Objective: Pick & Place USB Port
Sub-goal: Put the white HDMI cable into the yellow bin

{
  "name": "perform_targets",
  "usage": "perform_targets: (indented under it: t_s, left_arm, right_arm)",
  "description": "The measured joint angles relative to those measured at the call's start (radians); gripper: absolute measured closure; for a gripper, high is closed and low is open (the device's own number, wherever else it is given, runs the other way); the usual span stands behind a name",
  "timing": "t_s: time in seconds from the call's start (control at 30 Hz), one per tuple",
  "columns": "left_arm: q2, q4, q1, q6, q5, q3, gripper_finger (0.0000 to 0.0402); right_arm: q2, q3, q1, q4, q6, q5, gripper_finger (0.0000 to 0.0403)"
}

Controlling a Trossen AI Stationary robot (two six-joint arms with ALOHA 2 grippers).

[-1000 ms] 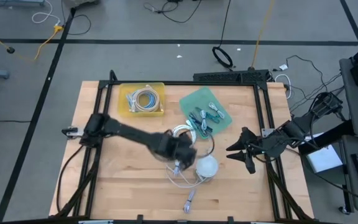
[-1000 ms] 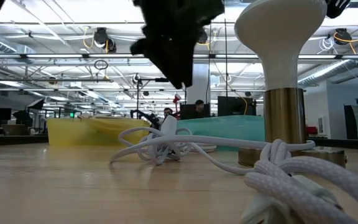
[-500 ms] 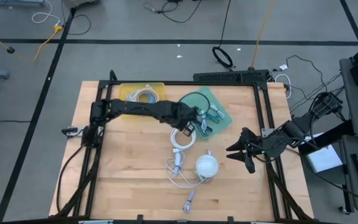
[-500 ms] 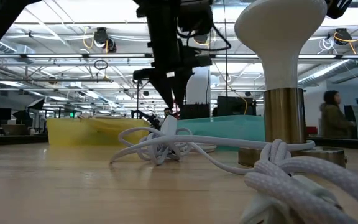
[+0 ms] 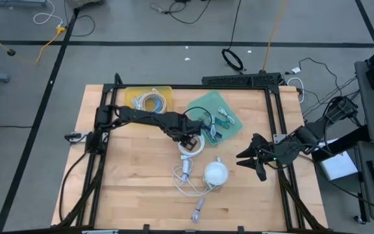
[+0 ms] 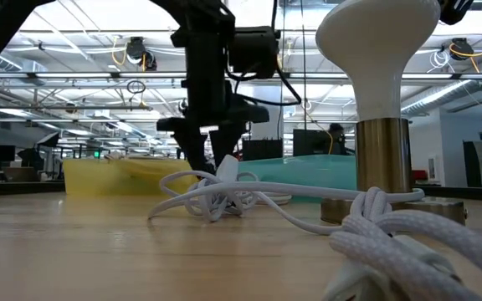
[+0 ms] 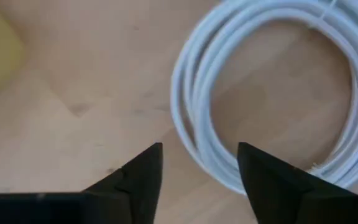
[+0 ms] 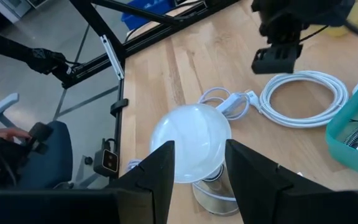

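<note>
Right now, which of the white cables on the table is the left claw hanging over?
The neatly coiled white cable beside the green tray; the left claw hangs open above it, not the loose tangle by the lamp.

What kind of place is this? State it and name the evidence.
Probably a robotics lab or workshop in an open industrial hall: a framed wooden table with two mounted arms, loose cables on the floor, and exposed ceiling trusses with hanging lights.

The high view looks straight down on the whole tabletop (image 5: 128, 175) from far above. The low view sits at tabletop height, facing level toward the room, very near a white lamp (image 6: 381, 58) at upper right of the frame. The left wrist view hangs close above a coiled white cable (image 7: 272, 99). The right wrist view, farther off, shares that coil and the lamp.
</note>
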Motion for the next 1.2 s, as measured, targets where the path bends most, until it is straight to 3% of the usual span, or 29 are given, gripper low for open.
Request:
perform_targets:
  t_s: [0.17,0.33,0.43,0.57,0.6,0.77,1.2]
  left_arm:
    - [0.0,0.063,-0.012,-0.051,0.033,-0.042,0.0162]
    - [0.029,0.064,-0.025,-0.084,0.075,-0.067,0.0175]
    - [0.059,0.062,-0.037,-0.104,0.101,-0.064,0.0223]
    - [0.073,0.087,-0.057,-0.125,0.108,-0.065,0.0355]
    - [0.073,0.106,-0.067,-0.141,0.109,-0.06,0.0365]
    - [0.017,0.04,-0.088,-0.191,0.025,-0.035,0.0391]
    - [-0.336,-0.316,0.023,-0.392,-0.334,-0.028,0.0391]
  right_arm:
    - [0.0,0.0,0.0,0.003,-0.002,0.001,0.0269]
    - [0.0,0.0,0.0,0.011,-0.003,0.001,0.0269]
    - [0.0,0.0,0.0,0.014,-0.003,0.0,0.0269]
    - [0.0,0.0,0.0,0.016,-0.002,-0.002,0.0269]
    - [0.0,0.0,0.0,0.016,-0.002,-0.002,0.0269]
    - [0.0,0.0,0.003,0.018,-0.005,-0.002,0.0269]
    - [0.0,0.0,0.004,0.072,-0.044,0.0,0.0269]
